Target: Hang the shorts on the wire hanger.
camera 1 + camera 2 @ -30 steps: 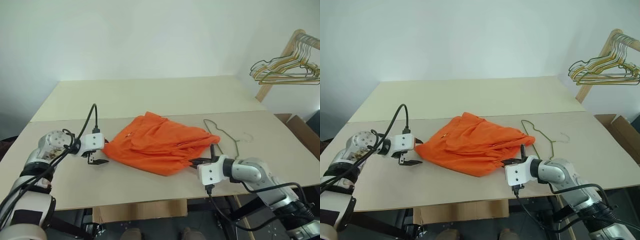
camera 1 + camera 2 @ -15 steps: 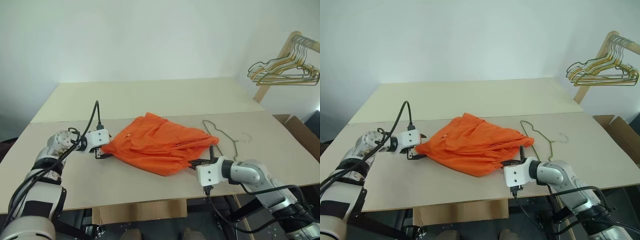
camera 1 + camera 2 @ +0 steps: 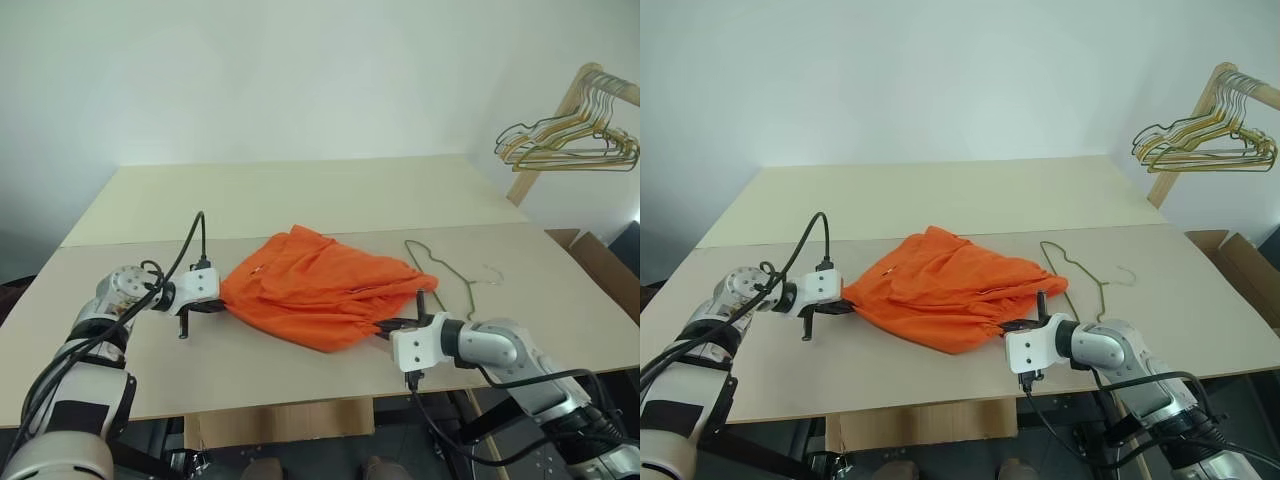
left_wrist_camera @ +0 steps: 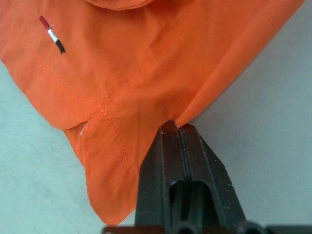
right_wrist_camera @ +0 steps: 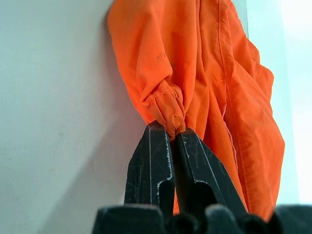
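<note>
Both my grippers are clamped on the shorts [image 3: 320, 288], which lie bunched mid-table [image 3: 300, 200]. My left gripper [image 4: 175, 127] has its fingers pressed together on a thin fold at the hem edge, at 9 o'clock of the heap. My right gripper [image 5: 170, 130] is closed on a gathered lump of the waistband, at about 5 o'clock of the heap.

The wire hanger [image 3: 440, 262] lies flat on the table at 3 o'clock of the shorts, its near corner running under the fabric edge, I think; the wire is thin and hard to trace there.

Handling: thin, light, limp cloth. It'll sag and fold between my two holds and has no stiffness to thread with. The left pinch is shallow and could slip under tension. The waistband is the better hold: thicker, elastic, bunches well. The hanger is light and will skate if nudged.
</note>
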{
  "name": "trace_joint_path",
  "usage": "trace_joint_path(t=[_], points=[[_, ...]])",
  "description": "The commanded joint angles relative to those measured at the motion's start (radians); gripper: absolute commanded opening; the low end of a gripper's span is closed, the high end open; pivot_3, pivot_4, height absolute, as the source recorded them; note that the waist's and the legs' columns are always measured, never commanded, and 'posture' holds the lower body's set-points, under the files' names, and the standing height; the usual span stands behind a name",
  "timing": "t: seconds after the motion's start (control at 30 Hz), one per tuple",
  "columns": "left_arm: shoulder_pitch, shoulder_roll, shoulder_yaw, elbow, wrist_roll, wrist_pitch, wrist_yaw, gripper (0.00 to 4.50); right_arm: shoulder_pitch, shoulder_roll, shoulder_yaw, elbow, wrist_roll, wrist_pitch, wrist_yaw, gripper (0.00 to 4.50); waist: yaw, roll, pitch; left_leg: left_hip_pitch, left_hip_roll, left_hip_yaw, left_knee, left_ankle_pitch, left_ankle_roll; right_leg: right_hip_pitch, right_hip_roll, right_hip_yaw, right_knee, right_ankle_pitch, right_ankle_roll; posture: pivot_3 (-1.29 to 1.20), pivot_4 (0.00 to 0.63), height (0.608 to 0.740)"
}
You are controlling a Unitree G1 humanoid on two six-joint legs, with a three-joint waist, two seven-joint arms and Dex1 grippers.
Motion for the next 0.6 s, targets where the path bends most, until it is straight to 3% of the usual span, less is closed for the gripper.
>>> trace_joint_path(t=[0.03,0.13,0.23,0.4,0.6], points=[[0.015,0.016,-0.003,-0.003,0.01,-0.002,0.017,0.01,-0.034,0.004,-0.022,-0.018,0.016,-0.001,-0.003,0.0,0.0,0.0,0.0,0.0,0.0,0.0,0.0,0.0,0.0,0.0,0.0,0.0,0.0,0.0,0.0,0.04,0.0,0.74],[0.022,0.047,0.004,-0.041,0.018,-0.002,0.045,0.01,-0.04,0.01,-0.027,-0.014,0.014,-0.003,-0.016,0.0,0.0,0.0,0.0,0.0,0.0,0.0,0.0,0.0,0.0,0.0,0.0,0.0,0.0,0.0,0.0,0.04,0.0,0.74],[0.072,0.109,0.041,-0.158,-0.047,0.015,-0.035,0.01,-0.037,0.006,-0.037,-0.03,0.037,-0.001,-0.006,0.0,-0.01,0.0,0.0,0.0,0.001,0.0,0.0,0.0,0.0,-0.001,0.0,0.0,0.0,0.0,0.0,0.03,0.0,0.74],[0.35,0.297,0.15,-0.635,-0.225,0.205,-0.176,0.01,-0.01,-0.023,-0.052,-0.054,0.093,-0.076,0.009,0.0,-0.031,-0.001,0.001,-0.003,0.002,0.001,-0.002,0.0,0.0,-0.005,0.0,0.002,0.0,0.0,0.0,0.04,0.0,0.74],[0.676,0.438,0.281,-1.079,-0.329,0.457,-0.168,0.01,-0.011,-0.065,-0.033,-0.044,0.165,-0.179,0.064,0.0,-0.021,-0.002,0.002,-0.004,0.003,0.005,-0.002,0.0,0.0,-0.009,-0.001,0.005,0.003,-0.001,0.0,0.05,0.0,0.74]])
